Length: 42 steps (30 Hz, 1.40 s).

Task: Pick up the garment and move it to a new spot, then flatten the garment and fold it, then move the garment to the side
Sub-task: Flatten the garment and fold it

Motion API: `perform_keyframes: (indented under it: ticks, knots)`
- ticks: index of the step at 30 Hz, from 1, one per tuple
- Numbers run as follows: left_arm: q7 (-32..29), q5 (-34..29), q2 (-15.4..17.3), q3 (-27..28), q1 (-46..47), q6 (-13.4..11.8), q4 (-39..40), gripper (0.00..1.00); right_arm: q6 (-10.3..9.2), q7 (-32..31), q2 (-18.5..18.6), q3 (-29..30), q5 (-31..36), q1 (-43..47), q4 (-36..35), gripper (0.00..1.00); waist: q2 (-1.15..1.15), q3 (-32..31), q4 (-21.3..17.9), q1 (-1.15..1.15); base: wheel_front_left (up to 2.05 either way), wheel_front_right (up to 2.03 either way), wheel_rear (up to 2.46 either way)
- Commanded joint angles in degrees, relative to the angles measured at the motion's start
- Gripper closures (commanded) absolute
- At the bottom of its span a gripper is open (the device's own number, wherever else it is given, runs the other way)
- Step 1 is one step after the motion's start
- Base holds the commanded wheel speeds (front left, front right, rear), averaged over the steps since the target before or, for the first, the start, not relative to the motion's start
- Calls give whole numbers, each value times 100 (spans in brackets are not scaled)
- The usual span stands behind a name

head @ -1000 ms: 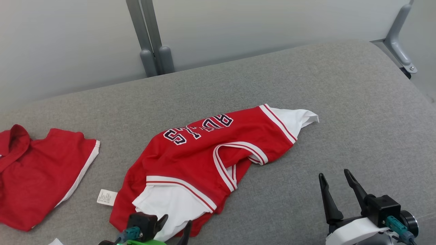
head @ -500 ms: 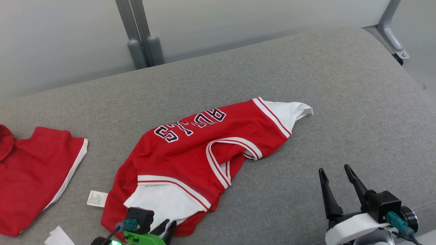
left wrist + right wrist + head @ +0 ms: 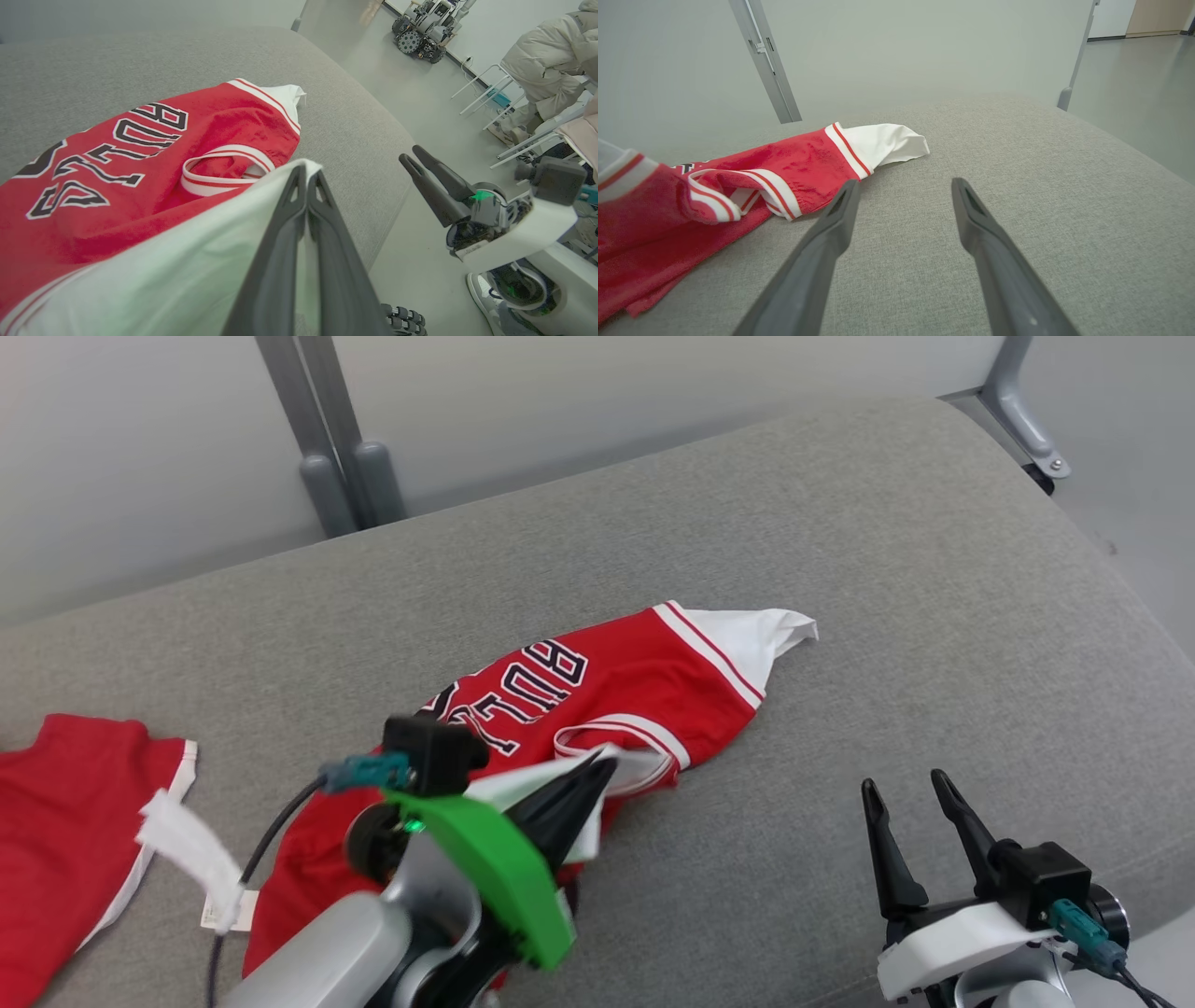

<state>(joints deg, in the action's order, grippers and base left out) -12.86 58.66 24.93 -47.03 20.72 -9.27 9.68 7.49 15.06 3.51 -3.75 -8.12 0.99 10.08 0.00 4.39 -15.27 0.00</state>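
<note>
Head view: the red jersey [image 3: 644,681] is spread on the grey cushion [image 3: 887,569], and its white sleeve is pinched in the clenched left gripper [image 3: 605,767].
Left wrist view: white cloth is clamped between the fingers, and the red body is seen beyond, leftward.
Right wrist view: the right gripper [image 3: 904,183] is held spread with nothing in it, and the jersey is seen to its left, apart.

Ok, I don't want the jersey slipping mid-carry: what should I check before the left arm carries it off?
1. Left gripper shut on the jersey, at its white part: ok.
2. Depth of cloth between its fingers: cannot tell.
3. Right gripper open, apart from the cloth: ok.
4. Bare grey cushion to the right for a new spot: ok.
5. Other red garment apart from the jersey: ok.
</note>
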Motion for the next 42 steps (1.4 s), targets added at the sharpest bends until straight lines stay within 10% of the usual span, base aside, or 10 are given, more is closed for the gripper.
perform_keyframes:
  ticks: [1, 8, 14, 16, 17, 30, 42]
  knots:
    - [-51, 125, -284, 35, 273, 44, -124, 100, 1, 18, -11, -23, -85, -99, 11, 0, 0, 66, -212, 0, 0, 0, 0]
    - [-423, 439, -1722, -17, 1654, 145, -1620, 100, 1, 18, -52, -217, -303, -360, 96, 0, 0, 307, -1068, 0, 0, 0, 0]
    - [61, 639, -2176, -53, 2290, -7, -3029, 100, 1, 18, -58, -227, -663, -306, 166, 0, 0, 507, -1669, 0, 0, 0, 0]
    - [430, 935, -2208, -273, 2361, -54, -3170, 51, 1, 18, -60, -154, -744, -254, 145, 0, 0, 582, -1717, 0, 0, 0, 0]
    - [573, 1131, -2204, -457, 2351, -60, -3190, 0, 1, 18, -62, -122, -776, -226, 134, 0, 0, 610, -1733, 0, 0, 0, 0]
    - [1811, 1641, -2127, -1666, 2895, -35, -2503, 0, 2, 18, -59, 13, -546, -210, 171, 0, 0, 373, -1111, 0, 0, 0, 0]
    - [1407, 1850, -203, -1297, 2450, -254, -3300, 0, 2, 18, -56, -27, -359, -166, 176, 0, 0, 288, -626, 0, 0, 0, 0]
